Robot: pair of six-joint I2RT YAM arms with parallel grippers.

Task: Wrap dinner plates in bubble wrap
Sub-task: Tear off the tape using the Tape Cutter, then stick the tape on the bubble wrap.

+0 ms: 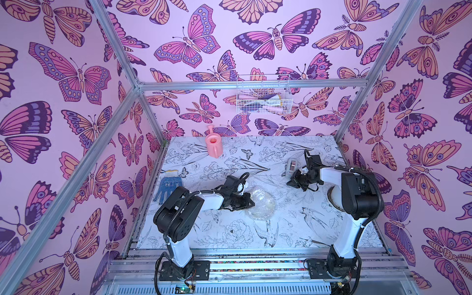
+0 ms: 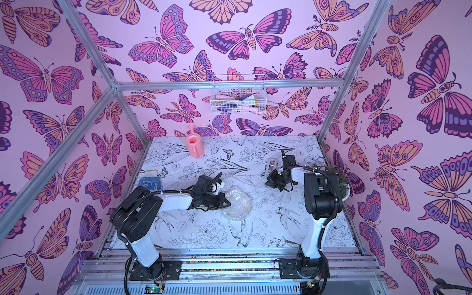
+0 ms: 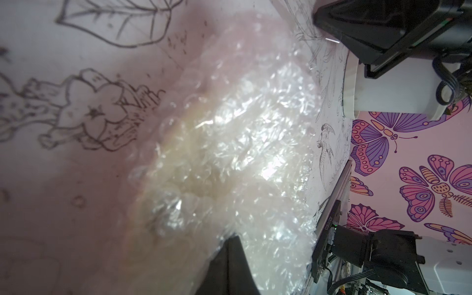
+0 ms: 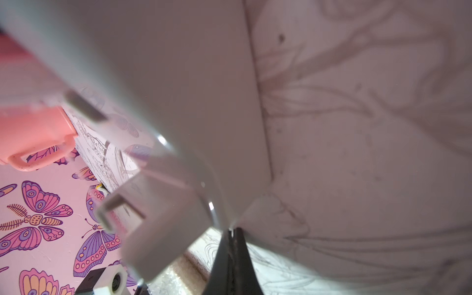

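Lying near the middle of the table (image 1: 204,229), the bubble wrap (image 1: 260,205) forms a rounded bundle well apart from every edge. The dinner plate (image 3: 178,168) shows only as a cream tint through the film. Bare tabletop spreads between the bundle and the near edge, and more lies between it and the right arm.

The left gripper (image 3: 232,245) has its jaws closed together, tips against the bundle's left side; whether a fold of film is pinched between them cannot be told. The right gripper (image 4: 232,240) is likewise closed, its tips right at a clear tape dispenser (image 1: 292,166) that stands right of centre toward the far side.

A pink watering can (image 1: 214,146) stands by the far edge and a blue glove (image 1: 167,187) lies at the left edge. A white pot (image 2: 344,195) sits at the right edge behind the right arm.

White print on the glove and a small label on a circuit board (image 3: 330,224) are too small to read.
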